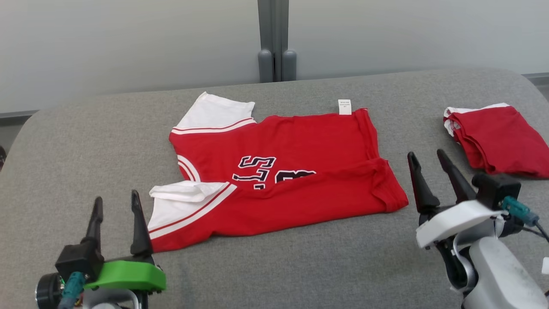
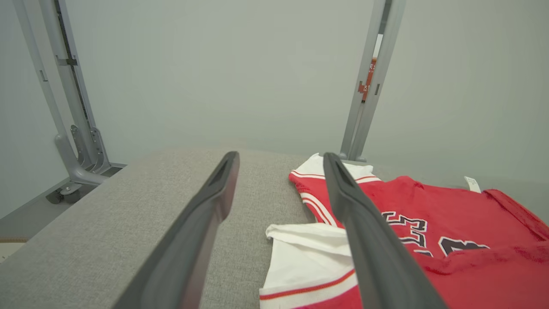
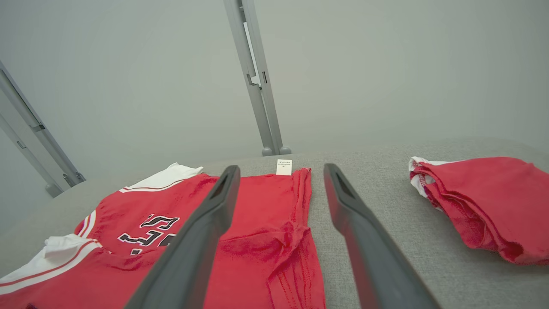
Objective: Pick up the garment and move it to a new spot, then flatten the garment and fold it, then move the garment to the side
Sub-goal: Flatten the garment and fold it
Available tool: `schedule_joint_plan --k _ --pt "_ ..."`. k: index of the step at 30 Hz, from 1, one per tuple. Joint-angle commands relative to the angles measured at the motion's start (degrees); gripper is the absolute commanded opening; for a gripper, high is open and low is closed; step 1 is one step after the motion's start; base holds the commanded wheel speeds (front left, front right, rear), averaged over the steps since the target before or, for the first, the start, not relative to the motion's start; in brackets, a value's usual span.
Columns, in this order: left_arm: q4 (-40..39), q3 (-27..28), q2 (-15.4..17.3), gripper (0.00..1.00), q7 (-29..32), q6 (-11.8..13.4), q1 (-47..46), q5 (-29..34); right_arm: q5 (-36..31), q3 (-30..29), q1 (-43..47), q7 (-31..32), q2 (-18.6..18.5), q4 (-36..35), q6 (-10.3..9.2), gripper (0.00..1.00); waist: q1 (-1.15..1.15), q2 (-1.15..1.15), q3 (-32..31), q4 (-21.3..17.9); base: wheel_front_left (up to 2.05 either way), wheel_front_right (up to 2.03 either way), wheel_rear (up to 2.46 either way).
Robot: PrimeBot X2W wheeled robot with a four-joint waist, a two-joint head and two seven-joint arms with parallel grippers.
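**Both grippers wide and empty, one at each end of the half-folded jersey**

The red jersey (image 1: 279, 171) lies in the middle of the grey padded table (image 1: 85, 141), collar end to our left and hem to our right. Its near long edge is turned up over the body, so the black number print is half covered. The far white sleeve lies flat, while the near sleeve (image 1: 188, 193) is doubled over on itself. We take this for a lengthwise fold already begun and not yet tidy.

Our left gripper (image 1: 116, 196) hangs just beside the near sleeve's corner, fingers spread as wide as they go and holding nothing. Our right gripper (image 1: 426, 153) stands just off the hem's near corner, apart from the cloth, equally wide and empty. It sits between the jersey and a second, already folded red garment (image 1: 502, 139) at the table's right.

We judge the arms are posted like this because the two ends of the near edge are where we would pinch next, either to smooth that sleeve or to carry the fold over.
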Motion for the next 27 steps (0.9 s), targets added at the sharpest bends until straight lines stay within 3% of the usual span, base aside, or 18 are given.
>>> schedule_joint_plan --k 1,5,10,21,27 --pt "1.13 -0.22 -0.19 1.0 -0.13 -0.38 1.48 1.09 -2.09 -1.34 2.29 -0.13 1.58 -1.45 0.01 1.0 0.0 0.0 -0.24 -0.37 0.0 0.0 0.0" --pt "5.79 -0.7 -0.36 1.0 -0.14 0.26 2.59 2.63 -6.74 -2.84 5.94 -0.14 4.88 -4.02 0.0 1.0 0.0 0.0 -0.03 -1.25 0.0 0.0 0.0" --pt "11.07 -0.64 -0.44 1.0 -0.14 1.13 0.2 4.17 -8.73 -3.56 6.28 -0.14 6.25 -5.37 0.0 1.0 0.0 0.0 0.71 -2.62 0.0 0.0 0.0" --pt "28.83 0.36 -0.01 1.0 -0.15 4.06 -6.47 5.99 -9.56 -2.89 4.68 -0.14 5.59 -5.81 0.0 1.0 0.0 0.0 2.8 -5.61 0.0 0.0 0.0" --pt "35.31 0.64 0.82 1.0 -0.15 4.47 -9.3 6.23 -9.57 -2.84 4.24 -0.14 5.31 -5.73 0.0 1.0 0.0 0.0 4.09 -6.85 0.0 0.0 0.0"
